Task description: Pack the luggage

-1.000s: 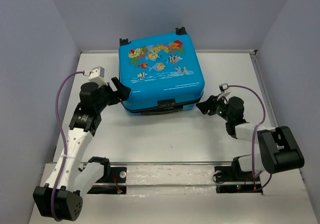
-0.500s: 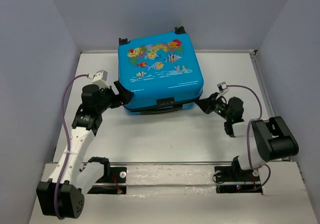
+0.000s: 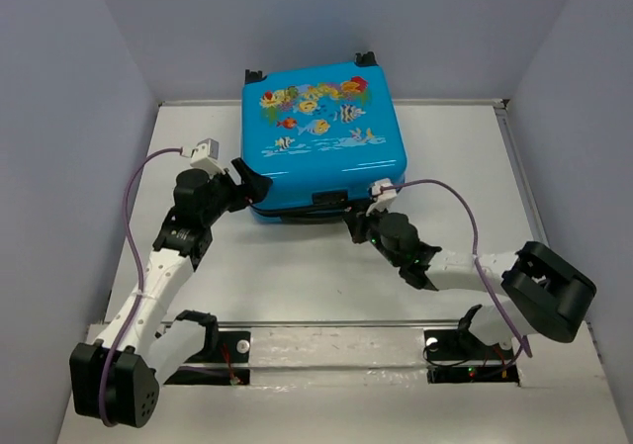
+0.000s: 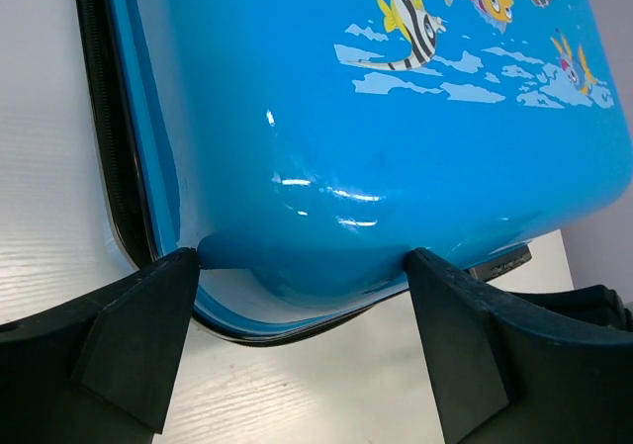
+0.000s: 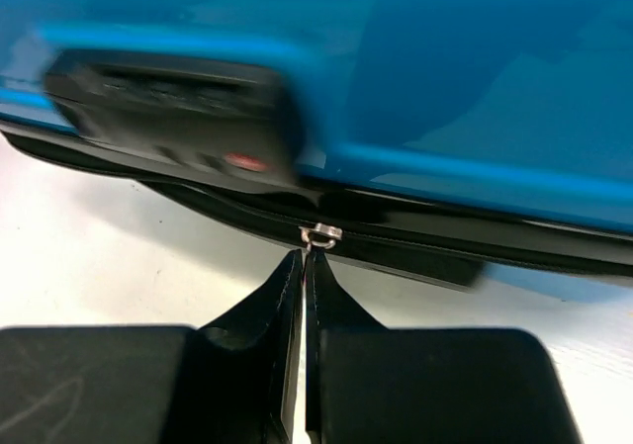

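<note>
Found the right pincer (image 5: 302,258) clenched, fingertips pressed flat together with no gap, tips just beneath a small metal ring (image 5: 319,233) on the zip band (image 5: 445,241) of the luggage (image 5: 445,48); could not confirm anything pinched between them. Noted a black block (image 5: 168,108) with a red mark on the shell up and to the left of that ring in this view, blurred. Found the left pincer (image 4: 302,266) released, jaws spread wide astride a rounded near corner of the blue shell, one finger (image 4: 138,335) touching the shell's lower edge, the other close beside it. Located the luggage lying flat, fish-print side up, toward the far middle of the bench (image 3: 297,266), two wheels (image 3: 367,58) showing at its far edge. Placed, from the top view, the right pincer at the middle of the near side, just below the black block, and the left pincer at the near-left corner. Noted a purple cable (image 3: 123,217) looping beside the left arm and another over the right.
</note>
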